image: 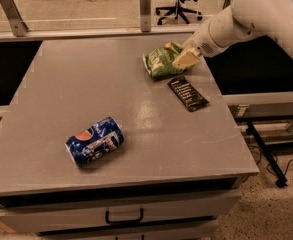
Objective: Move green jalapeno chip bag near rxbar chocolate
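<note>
Camera view: the hand (186,60) comes in from the upper right and is opening at the right end of the green jalapeno chip bag (161,63). The bag is at the far right of the grey tabletop (86,84), just beyond the far end of the rxbar chocolate (188,93), which lies flat. A blue Pepsi can (94,140) lies on its side toward the front left, well apart.
</note>
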Action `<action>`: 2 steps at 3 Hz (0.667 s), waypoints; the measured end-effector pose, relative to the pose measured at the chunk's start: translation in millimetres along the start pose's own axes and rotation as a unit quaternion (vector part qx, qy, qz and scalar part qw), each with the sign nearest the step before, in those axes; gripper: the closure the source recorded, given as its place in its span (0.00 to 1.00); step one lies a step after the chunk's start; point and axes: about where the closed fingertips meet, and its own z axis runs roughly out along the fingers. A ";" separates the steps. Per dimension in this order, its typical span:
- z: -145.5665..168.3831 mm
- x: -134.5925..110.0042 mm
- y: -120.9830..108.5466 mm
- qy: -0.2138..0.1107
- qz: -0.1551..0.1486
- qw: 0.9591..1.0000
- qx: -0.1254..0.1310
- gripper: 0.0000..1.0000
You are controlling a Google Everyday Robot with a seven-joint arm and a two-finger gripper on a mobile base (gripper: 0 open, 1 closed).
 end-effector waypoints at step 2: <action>5.2 -5.0 3.5 -0.023 -0.004 1.000 -0.016 0.00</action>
